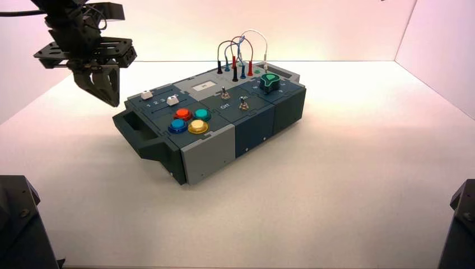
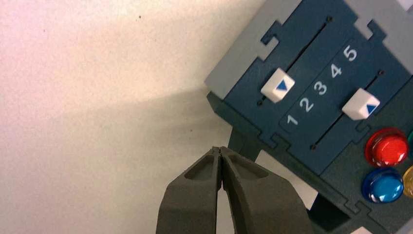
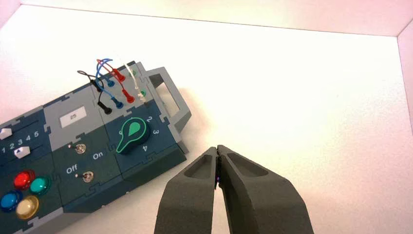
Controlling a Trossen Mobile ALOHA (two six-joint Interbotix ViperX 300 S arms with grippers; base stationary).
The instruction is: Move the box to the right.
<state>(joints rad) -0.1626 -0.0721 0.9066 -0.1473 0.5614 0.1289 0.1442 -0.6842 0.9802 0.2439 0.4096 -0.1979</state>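
Observation:
The box [image 1: 224,126] is a flat teal-and-grey control box lying at an angle in the middle of the white table. It has red, green, blue and yellow buttons [image 1: 190,120], two white sliders [image 1: 159,98], toggle switches, a green knob [image 1: 270,82] and looped wires [image 1: 238,53]. My left gripper [image 1: 112,100] is shut and empty. It hangs just off the box's left end, low over the table beside the dark handle [image 1: 137,131]. In the left wrist view its tips [image 2: 220,150] are beside the slider corner [image 2: 311,92]. My right gripper [image 3: 217,148] is shut and empty, over bare table off the box's knob end [image 3: 131,134].
White walls close in the table at the back and right. The arm bases stand at the near corners [image 1: 19,224] [image 1: 459,224]. A grey handle [image 3: 168,95] sticks out at the box's wire end. Bare table lies to the right of the box [image 1: 381,140].

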